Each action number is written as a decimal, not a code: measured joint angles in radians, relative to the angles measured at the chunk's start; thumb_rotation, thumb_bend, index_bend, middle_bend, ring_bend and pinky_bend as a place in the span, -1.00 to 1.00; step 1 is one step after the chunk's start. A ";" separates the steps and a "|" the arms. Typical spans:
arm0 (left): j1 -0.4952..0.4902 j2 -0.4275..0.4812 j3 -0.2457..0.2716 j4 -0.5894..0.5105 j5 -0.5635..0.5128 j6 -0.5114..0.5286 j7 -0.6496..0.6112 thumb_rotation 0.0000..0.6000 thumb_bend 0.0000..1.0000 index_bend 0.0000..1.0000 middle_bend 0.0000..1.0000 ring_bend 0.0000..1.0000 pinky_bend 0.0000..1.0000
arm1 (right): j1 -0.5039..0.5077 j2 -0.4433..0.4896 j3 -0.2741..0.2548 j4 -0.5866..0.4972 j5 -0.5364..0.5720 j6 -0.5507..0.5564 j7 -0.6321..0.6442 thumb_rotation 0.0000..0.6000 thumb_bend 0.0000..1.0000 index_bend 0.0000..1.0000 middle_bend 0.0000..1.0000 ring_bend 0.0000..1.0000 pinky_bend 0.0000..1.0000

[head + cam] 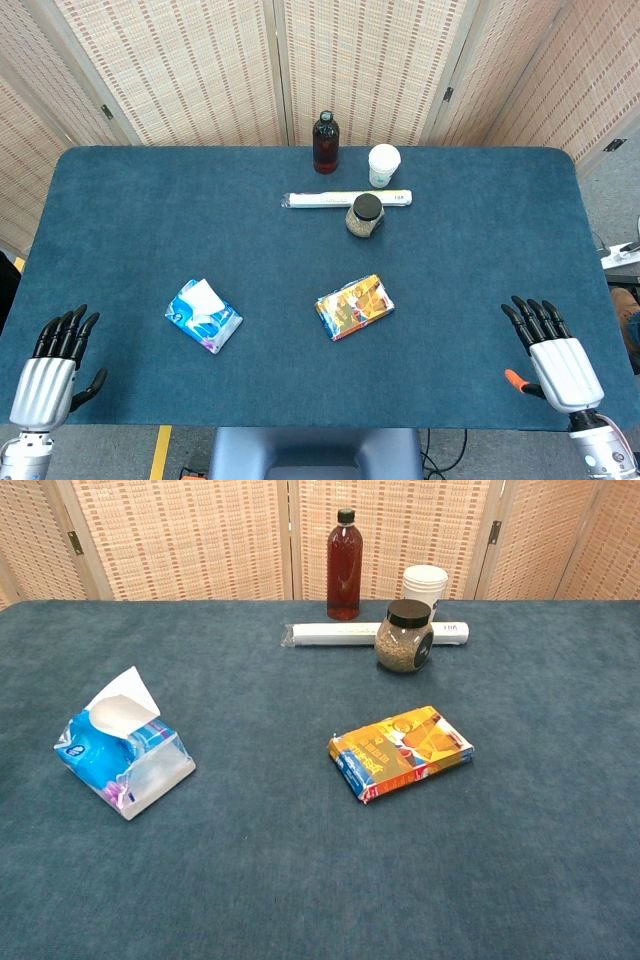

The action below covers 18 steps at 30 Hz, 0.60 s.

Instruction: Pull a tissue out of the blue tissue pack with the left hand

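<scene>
The blue tissue pack (pixel 204 316) lies on the table's near left, with a white tissue (pixel 205 295) sticking up from its top. The chest view shows the same pack (pixel 125 760) at the left, its tissue (pixel 122 705) standing upright. My left hand (pixel 55 365) is held raised over the near left edge, fingers spread, well to the left of the pack and holding nothing. My right hand (pixel 555 358) is held raised over the near right edge, also empty. Neither hand shows in the chest view.
An orange and yellow snack packet (pixel 355 306) lies mid-table. At the back stand a dark bottle (pixel 325 143), a white cup (pixel 384 165) and a black-lidded jar (pixel 365 215), with a white tube (pixel 320 200) lying across. Folding screens stand behind the table.
</scene>
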 measured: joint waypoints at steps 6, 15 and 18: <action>-0.002 -0.001 0.003 0.000 0.009 0.000 0.000 1.00 -0.27 -1.00 -1.00 -1.00 -0.75 | -0.001 0.000 -0.001 0.000 -0.001 0.000 0.000 1.00 -0.77 -1.00 -1.00 -1.00 -0.99; -0.030 0.001 0.016 -0.020 0.055 -0.024 -0.045 1.00 -0.26 -1.00 -1.00 -1.00 -0.74 | 0.003 0.000 0.006 -0.003 0.013 -0.008 0.000 1.00 -0.77 -1.00 -1.00 -1.00 -0.99; -0.053 0.008 0.021 -0.046 0.056 -0.071 -0.061 1.00 -0.26 -0.95 -1.00 -1.00 -0.74 | 0.008 -0.003 0.009 -0.002 0.021 -0.017 -0.006 1.00 -0.77 -1.00 -1.00 -1.00 -0.99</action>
